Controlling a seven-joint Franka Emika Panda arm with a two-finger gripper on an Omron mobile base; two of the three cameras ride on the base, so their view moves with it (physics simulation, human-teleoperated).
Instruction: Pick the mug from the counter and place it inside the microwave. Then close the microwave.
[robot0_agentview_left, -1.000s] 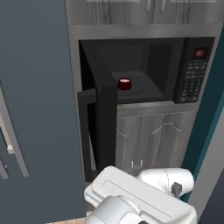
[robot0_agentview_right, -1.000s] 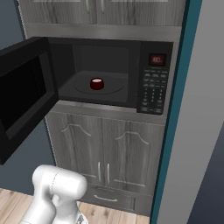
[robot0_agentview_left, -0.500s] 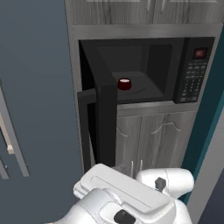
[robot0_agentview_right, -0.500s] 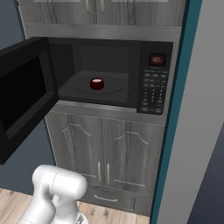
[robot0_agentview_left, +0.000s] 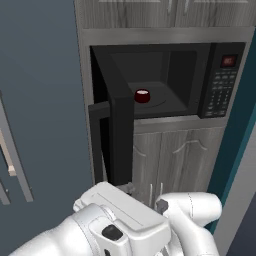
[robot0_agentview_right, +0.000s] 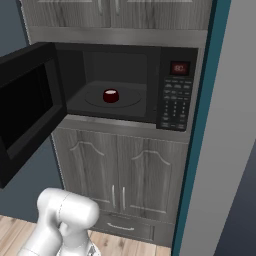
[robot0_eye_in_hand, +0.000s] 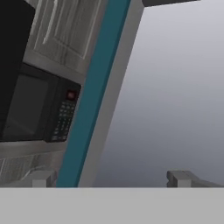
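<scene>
The dark red mug (robot0_agentview_left: 142, 96) (robot0_agentview_right: 110, 96) stands upright on the turntable inside the black microwave (robot0_agentview_left: 220, 85) (robot0_agentview_right: 175, 95). The microwave door (robot0_agentview_left: 120, 130) (robot0_agentview_right: 25, 110) hangs wide open to the left. My gripper (robot0_eye_in_hand: 111, 179) is open with nothing between its fingertips (robot0_eye_in_hand: 43, 178). It sits low and in front of the cabinets, well apart from the mug. It looks up past the microwave's keypad (robot0_eye_in_hand: 63, 116) and along a teal panel. The counter is out of view.
Grey wood-grain cabinet doors (robot0_agentview_right: 120, 170) and a drawer lie below the microwave. A teal panel (robot0_agentview_right: 200, 125) and a grey wall (robot0_agentview_right: 230, 150) bound it on the right. A dark blue-grey appliance front (robot0_agentview_left: 40, 100) with long handles stands to the left.
The white arm has swung and now takes up more of the bottom of the left base view. Mug and door have not moved.
</scene>
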